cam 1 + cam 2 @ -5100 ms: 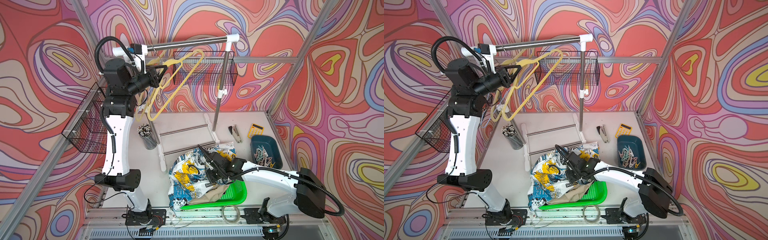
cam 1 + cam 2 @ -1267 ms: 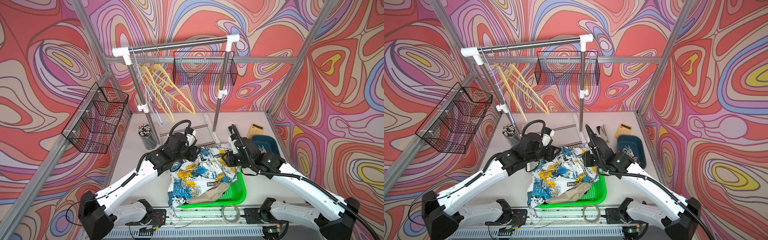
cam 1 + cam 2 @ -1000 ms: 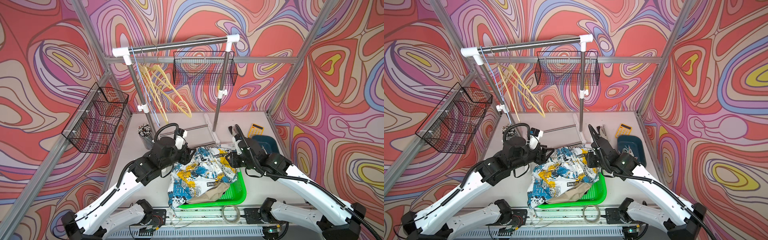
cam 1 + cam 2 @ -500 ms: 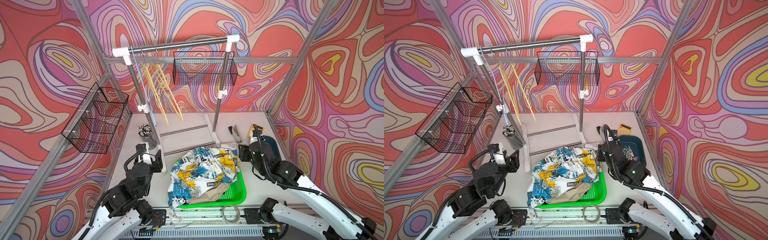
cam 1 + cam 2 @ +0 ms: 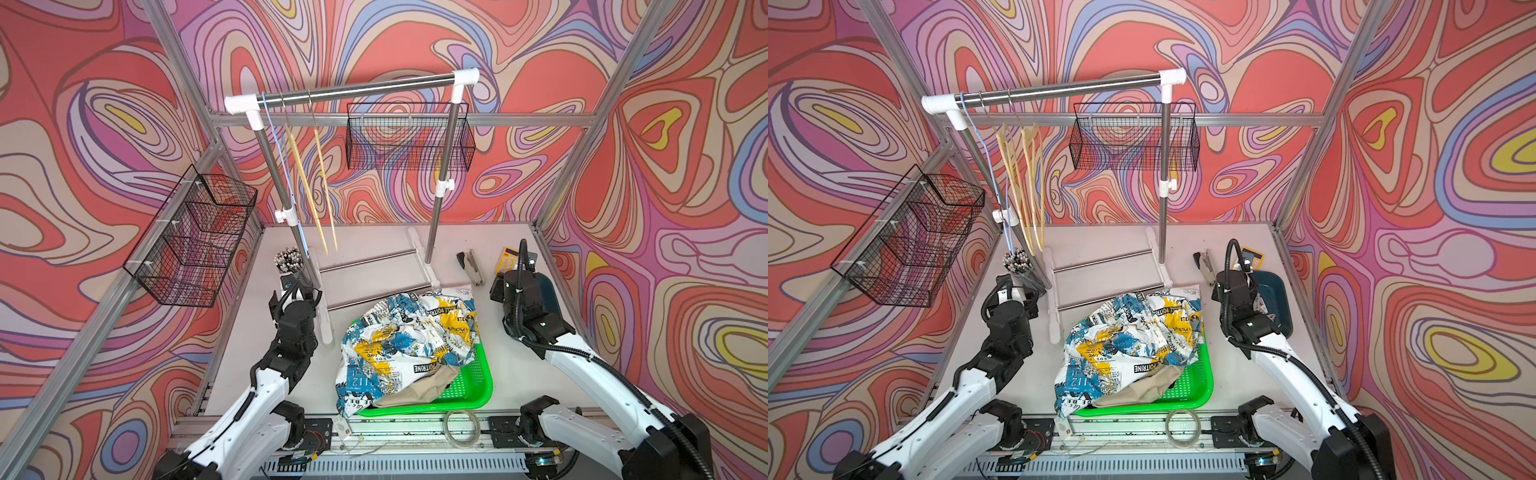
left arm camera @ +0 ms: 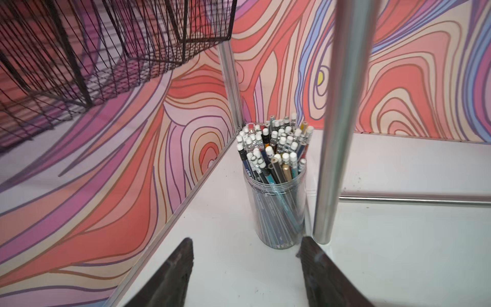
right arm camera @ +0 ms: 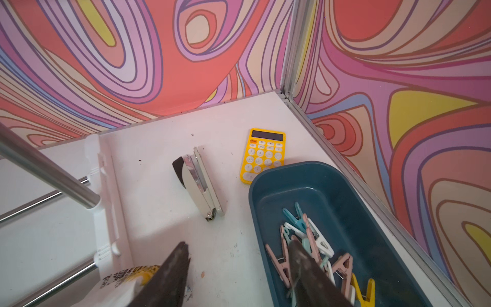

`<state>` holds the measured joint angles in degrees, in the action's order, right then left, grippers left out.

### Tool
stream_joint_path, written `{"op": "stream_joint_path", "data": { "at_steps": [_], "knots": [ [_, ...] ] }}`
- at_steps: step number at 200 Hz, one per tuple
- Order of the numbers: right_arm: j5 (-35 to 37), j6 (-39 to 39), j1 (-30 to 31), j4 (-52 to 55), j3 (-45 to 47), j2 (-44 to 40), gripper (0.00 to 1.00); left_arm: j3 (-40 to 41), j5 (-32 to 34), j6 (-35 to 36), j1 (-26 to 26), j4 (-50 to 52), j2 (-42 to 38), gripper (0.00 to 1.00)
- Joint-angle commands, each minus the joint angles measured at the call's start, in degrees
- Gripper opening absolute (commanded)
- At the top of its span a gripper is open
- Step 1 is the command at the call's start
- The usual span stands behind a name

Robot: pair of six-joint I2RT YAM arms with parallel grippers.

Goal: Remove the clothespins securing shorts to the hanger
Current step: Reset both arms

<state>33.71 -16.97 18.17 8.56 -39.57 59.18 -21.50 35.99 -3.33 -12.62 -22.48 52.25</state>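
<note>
Right wrist view: right gripper (image 7: 238, 242) is holding its dark tapered fingers spread, nothing between them. Just beside it the clothespins (image 7: 308, 244), slim plastic clips in pale pink, mint, white and one yellow, are lying tangled in a smooth teal bin (image 7: 332, 186) with rounded corners. One finger is crossing the pile, possibly touching; hard to tell.

Left wrist view: left gripper (image 6: 247, 240) is likewise gaping, empty, a clear jar of pencils (image 6: 276, 202) standing just ahead.

In both top views, crumpled printed shorts (image 5: 407, 336) are lying heaped between the grippers, draping over beige shorts (image 5: 424, 382) in a perforated green tray (image 5: 478, 386). Thin cream hangers (image 5: 321, 168) are dangling from the steel rail (image 5: 353, 92), well beyond both grippers.
</note>
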Motion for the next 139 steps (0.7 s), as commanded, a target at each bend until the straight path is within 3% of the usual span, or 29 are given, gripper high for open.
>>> {"op": "stream_joint_path", "data": {
  "at_steps": [1, 37, 68, 104, 139],
  "knots": [
    [0.81, 3.21, -2.49, -6.57, 2.9, -0.03, 0.62, 3.37, -15.13, -4.78, 6.96, -12.63, 6.62, 0.65],
    [-0.92, 4.11, -6.11, -7.82, 4.66, -0.64, 0.64, 5.19, -20.34, -2.41, 8.49, -22.04, 15.19, 0.7],
    [-3.29, 3.31, -9.79, -10.36, 6.17, 0.57, 0.65, 1.09, -27.01, -1.59, 10.36, -19.11, 18.12, 0.68],
    [-5.5, 3.76, -12.46, -12.18, 6.01, 4.19, 0.64, 0.67, -27.15, -1.42, 10.69, -13.31, 16.79, 0.65],
    [-6.9, 4.06, -14.47, -15.75, 6.41, 7.81, 0.64, 3.65, -26.31, 0.56, 10.96, -24.63, 24.72, 0.73]
  ]
}}
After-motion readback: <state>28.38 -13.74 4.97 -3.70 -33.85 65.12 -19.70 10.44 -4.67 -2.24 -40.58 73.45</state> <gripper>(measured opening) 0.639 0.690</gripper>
